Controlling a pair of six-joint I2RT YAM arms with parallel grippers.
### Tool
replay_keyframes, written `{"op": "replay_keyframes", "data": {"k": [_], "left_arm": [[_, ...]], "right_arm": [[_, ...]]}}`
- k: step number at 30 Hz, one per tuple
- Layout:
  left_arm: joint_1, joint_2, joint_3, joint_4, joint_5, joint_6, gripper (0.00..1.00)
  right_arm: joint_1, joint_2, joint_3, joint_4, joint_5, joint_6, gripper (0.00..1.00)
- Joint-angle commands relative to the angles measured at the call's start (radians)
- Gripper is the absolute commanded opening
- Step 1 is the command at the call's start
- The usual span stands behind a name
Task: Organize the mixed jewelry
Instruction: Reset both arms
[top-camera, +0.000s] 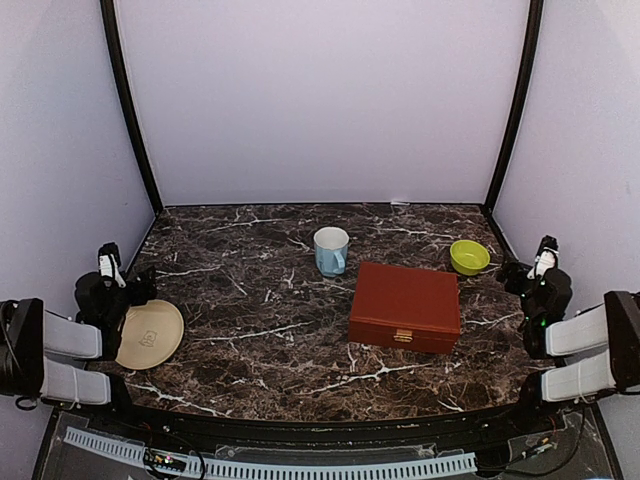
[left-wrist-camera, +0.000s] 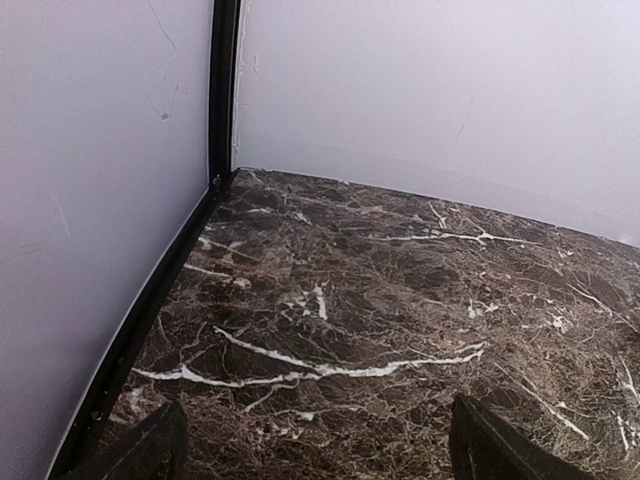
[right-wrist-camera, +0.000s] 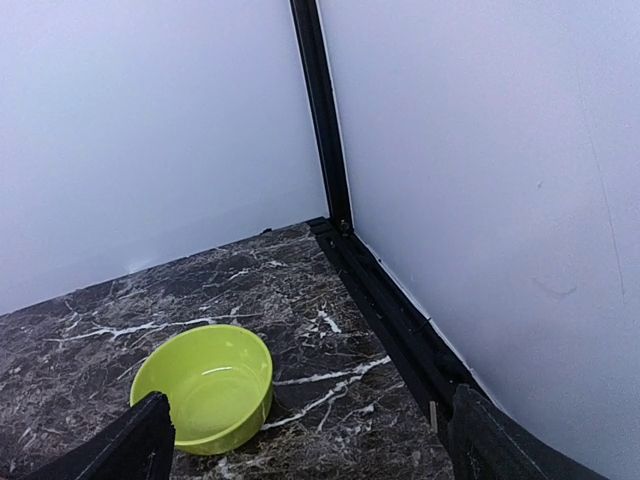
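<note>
Dark marble surface (top-camera: 250, 320) is stretching out under pale lilac walls, and I am scanning it for the mixed jewelry. I am finding none in any view. A red-brown box (top-camera: 405, 305) is sitting closed, its gold clasp (top-camera: 403, 336) facing me, so I am guessing the pieces are lying inside it, out of sight.

A mug (top-camera: 331, 250) is standing just behind the box to its left, a green bowl (top-camera: 469, 256) just behind it to the right, and a tan plate (top-camera: 150, 334) is lying well to the box's left.

My left fingers (left-wrist-camera: 155, 450) are spread wide over bare marble, far left of the box. My right fingers (right-wrist-camera: 145, 440) are spread too, hovering near the bowl, right of the box. Neither pair is touching anything.

I am expecting light, thin, slippery metal: bangles stiff enough to pinch across the wire, a chain limp and best taken where it bunches. The lid is needing to come up first, I reckon, at the clasp edge.
</note>
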Motion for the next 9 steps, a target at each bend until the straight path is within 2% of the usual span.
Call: {"op": "replay_keyframes", "data": {"k": [1,9], "left_arm": [[0.0,-0.005,0.016,0.055,0.016,0.017,0.93],[0.0,-0.007,0.012,0.058,0.001,0.004,0.94]], "right_arm": [[0.001,0.01,-0.009,0.107,0.034,-0.018,0.95],[0.001,0.003,-0.014,0.104,0.039,-0.015,0.95]]}}
